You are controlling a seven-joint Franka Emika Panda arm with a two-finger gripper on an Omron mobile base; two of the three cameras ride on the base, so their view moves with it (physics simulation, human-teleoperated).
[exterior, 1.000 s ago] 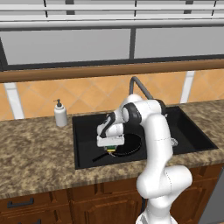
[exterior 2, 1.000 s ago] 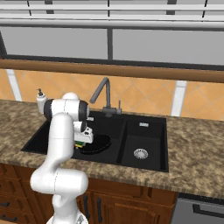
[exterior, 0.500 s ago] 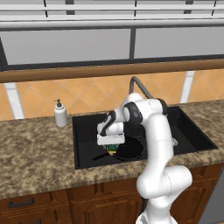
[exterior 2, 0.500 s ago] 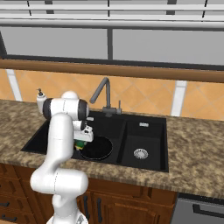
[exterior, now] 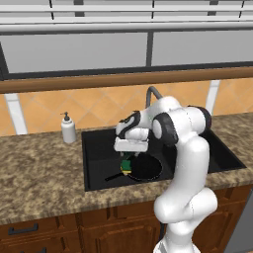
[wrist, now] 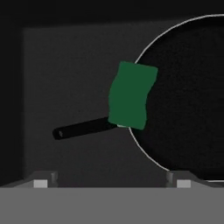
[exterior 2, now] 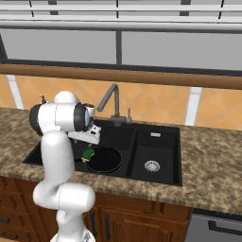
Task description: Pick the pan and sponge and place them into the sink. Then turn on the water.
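Now sponge (wrist: 131, 95) lying across pan (wrist: 188, 100) rim, inside sink (exterior: 99, 148), jaws spread open above.

Occlusions at the sink (exterior: 94, 168)
The pan (wrist: 188, 100) is cut by the hand view's right edge; the sponge (wrist: 130, 95) covers its handle joint; the arm hides the faucet's base.

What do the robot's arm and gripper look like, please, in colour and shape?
The arm is glossy white, built of rounded tubular segments with dark grey bands at the joints. Its gripper has a blocky white hand body and two small dark fingertips. No cables are visible.
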